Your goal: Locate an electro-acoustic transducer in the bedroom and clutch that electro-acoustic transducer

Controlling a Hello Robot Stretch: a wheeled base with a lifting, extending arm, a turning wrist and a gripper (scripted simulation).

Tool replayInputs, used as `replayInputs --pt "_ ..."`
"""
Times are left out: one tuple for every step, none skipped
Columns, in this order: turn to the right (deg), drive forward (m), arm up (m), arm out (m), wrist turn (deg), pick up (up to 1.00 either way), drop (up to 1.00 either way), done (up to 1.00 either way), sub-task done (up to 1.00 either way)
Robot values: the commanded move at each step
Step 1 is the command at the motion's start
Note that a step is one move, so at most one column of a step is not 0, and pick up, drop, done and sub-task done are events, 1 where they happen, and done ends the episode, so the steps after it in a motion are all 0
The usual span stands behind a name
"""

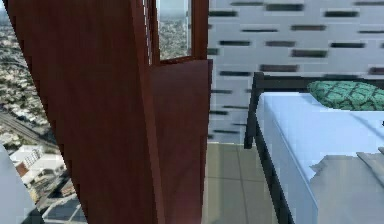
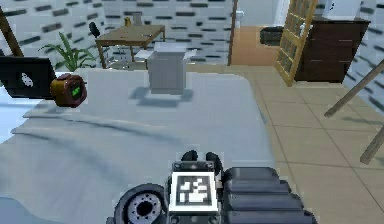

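Note:
A small round brown thing with a dark greenish face (image 2: pixel 70 90), shaped like a speaker, lies on the pale bed sheet (image 2: pixel 150 130) at the arm side view's left. Beside it, at the left edge, stands a flat black panel (image 2: pixel 24 76). My gripper (image 2: pixel 197 160) shows low in the arm side view as dark stubs above a white marked square (image 2: pixel 195 191), well short of the brown thing. I can make out its far end, and it holds nothing.
A grey box (image 2: pixel 168 68) sits farther out on the bed. Beyond are a wooden table (image 2: pixel 130 38), a plant (image 2: pixel 68 50), an open glass-paned door and a dark dresser (image 2: pixel 336 50). Ahead, a red-brown door (image 1: pixel 120 110) stands close; the bed frame (image 1: pixel 256 110) and a green pillow (image 1: pixel 348 94) lie to its right.

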Motion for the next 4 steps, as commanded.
replayInputs --pt "0.0 0.00 0.00 0.14 0.0 0.00 0.00 0.00 0.00" --pt "0.0 0.00 0.00 0.00 45.0 0.00 0.00 0.00 0.00" --pt "0.0 0.00 0.00 0.00 45.0 0.00 0.00 0.00 0.00" --pt "0.0 0.00 0.00 0.00 45.0 0.00 0.00 0.00 0.00"
